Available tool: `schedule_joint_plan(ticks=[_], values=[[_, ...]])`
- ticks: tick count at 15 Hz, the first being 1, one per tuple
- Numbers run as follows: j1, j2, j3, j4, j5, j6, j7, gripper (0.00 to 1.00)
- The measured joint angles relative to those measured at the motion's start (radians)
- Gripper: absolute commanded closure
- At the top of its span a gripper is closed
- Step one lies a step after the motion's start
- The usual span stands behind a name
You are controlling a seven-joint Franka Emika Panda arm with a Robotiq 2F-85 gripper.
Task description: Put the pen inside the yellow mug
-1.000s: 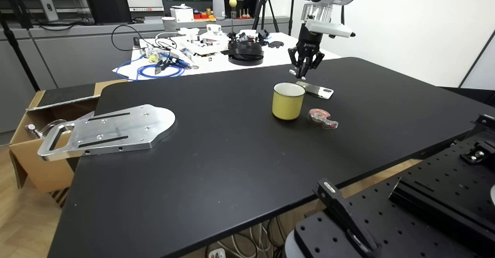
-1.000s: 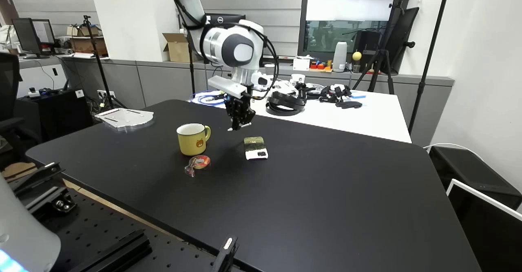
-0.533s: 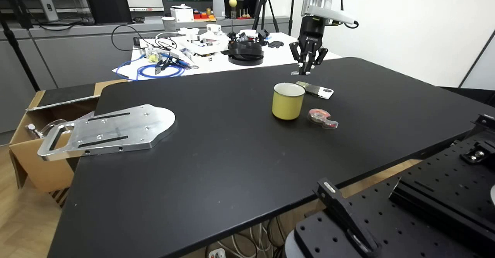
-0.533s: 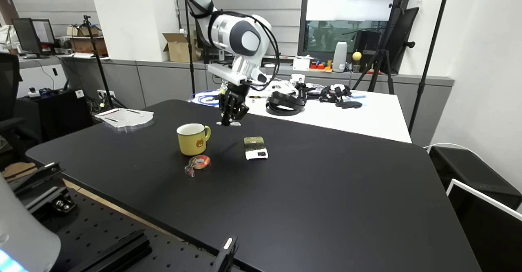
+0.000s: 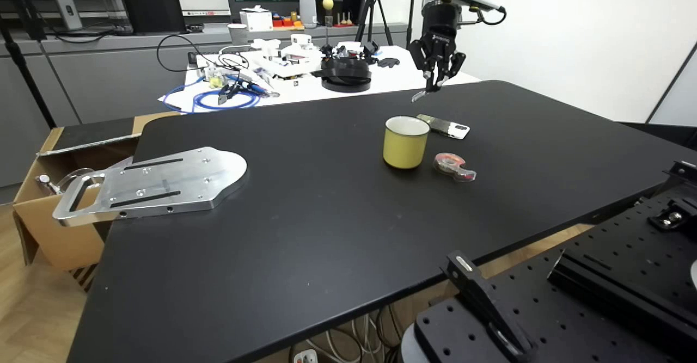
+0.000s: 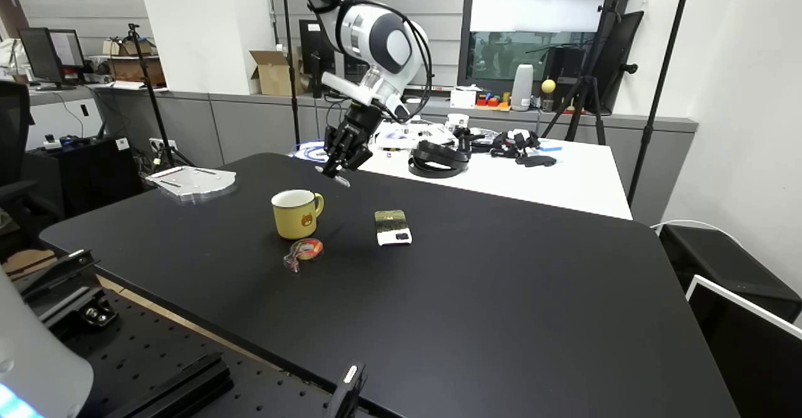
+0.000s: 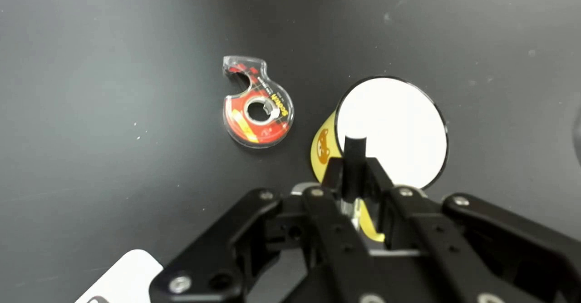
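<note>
Your claw (image 7: 355, 173), qty 1: closed up, pinching pen (image 5: 419, 96), qty 1. Pen's pale end pokes out at a tilt, up in the air over the blk tbl (image 6: 501, 318), outside the mug. Lettering on claw body too small for you to read.

Your tgt, yellow mug (image 6: 293, 220), qty 1: upright on tbl, white inside, dark rim, 1 handle, 1 bear face printed on side. In wrist view claw overlaps its opening.

Near mug, not touching: tape dispenser (image 7: 268, 132), qty 1, clear w/ red; yellow print reads "Scotch", finer print illegible.

Also near, apart from both: phone-like slab (image 6: 393, 227), qty 1, lying flat, white one end, dark greenish the other.

Well off: metal plate (image 5: 174, 178), qty 1, w/ 2 long slots, handle end sticking past tbl edge. Cardboard box (image 5: 71, 246) below that edge.
</note>
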Motion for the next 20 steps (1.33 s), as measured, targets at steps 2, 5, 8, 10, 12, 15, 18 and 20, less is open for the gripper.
schedule_joint_plan(ticks=[2,5,8,10,12,15,18,20], values=[[0.001,0.016,0.000,0.044,0.010,-0.071,0.000,0.96],[0.006,0.036,0.000,0.101,0.027,-0.156,0.000,0.96],[0.015,0.052,0.000,0.143,0.034,-0.219,0.000,0.96],[0.021,0.059,0.000,0.162,0.044,-0.248,0.000,0.96],[0.025,0.066,0.001,0.179,0.050,-0.277,0.001,0.96],[0.029,0.081,0.001,0.206,0.065,-0.326,0.001,0.96],[0.034,0.101,0.001,0.231,0.076,-0.377,0.001,0.96],[0.037,0.115,0.002,0.245,0.087,-0.411,0.001,0.96]])
